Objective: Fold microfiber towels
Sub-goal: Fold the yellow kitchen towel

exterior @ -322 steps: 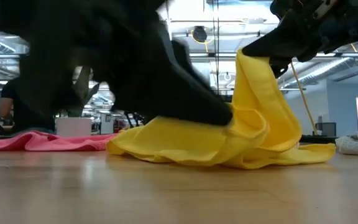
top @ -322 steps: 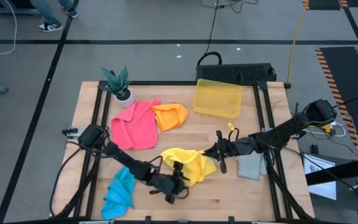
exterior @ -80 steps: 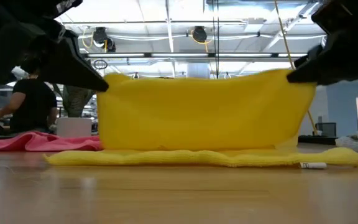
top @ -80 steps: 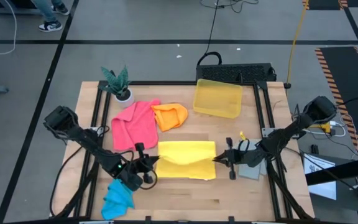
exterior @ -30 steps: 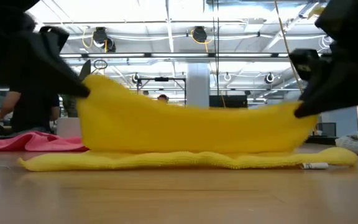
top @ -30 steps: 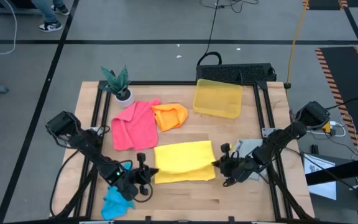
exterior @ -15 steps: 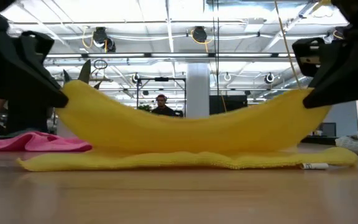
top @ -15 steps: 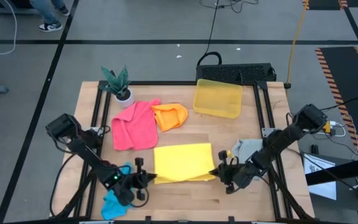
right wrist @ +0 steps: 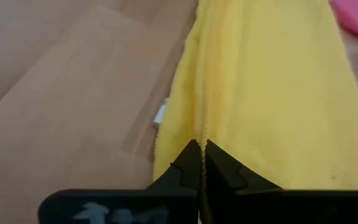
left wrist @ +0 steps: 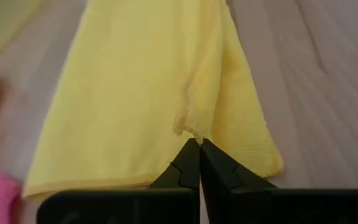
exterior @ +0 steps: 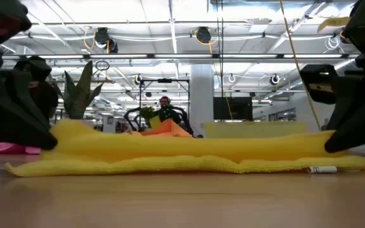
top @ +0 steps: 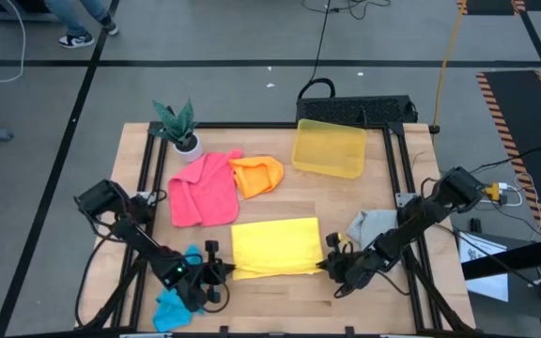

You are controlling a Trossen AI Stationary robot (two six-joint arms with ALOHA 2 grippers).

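The yellow towel (top: 275, 247) lies doubled over on the table's near middle, its upper layer resting on the lower one (exterior: 189, 166). My left gripper (top: 225, 271) is shut on the upper layer's near left corner. My right gripper (top: 325, 266) is shut on its near right corner. In the low view, the left gripper (exterior: 51, 143) and the right gripper (exterior: 329, 147) stand low at the towel's two ends. The pink towel (top: 203, 188), orange towel (top: 256, 175), blue towel (top: 178, 296) and grey towel (top: 372, 225) lie loose on the table. My left gripper pinches the upper layer's left corner (left wrist: 188, 129) between its two fingers, slanting down from the table's left. The corner is held just above the lower layer, and the cloth beyond it lies slack on it. My right gripper pinches the upper layer's right edge (right wrist: 202, 134) between its two fingers, slanting down from the table's right. That end is held just above the lower layer (right wrist: 173, 124), and the rest lies slack on it.
A translucent yellow bin (top: 329, 147) stands at the far middle right. A small potted plant (top: 178, 127) stands at the far left. The blue towel lies right beside my left arm, and the grey towel lies under my right arm. Bare wood shows along the near edge (top: 280, 300).
Both grippers have gone down and toward the table's near edge, still shut on the yellow towel's upper corners. The upper layer, which stood up as a sagging sheet, has come down over the lower layer and now lies almost flat on it.
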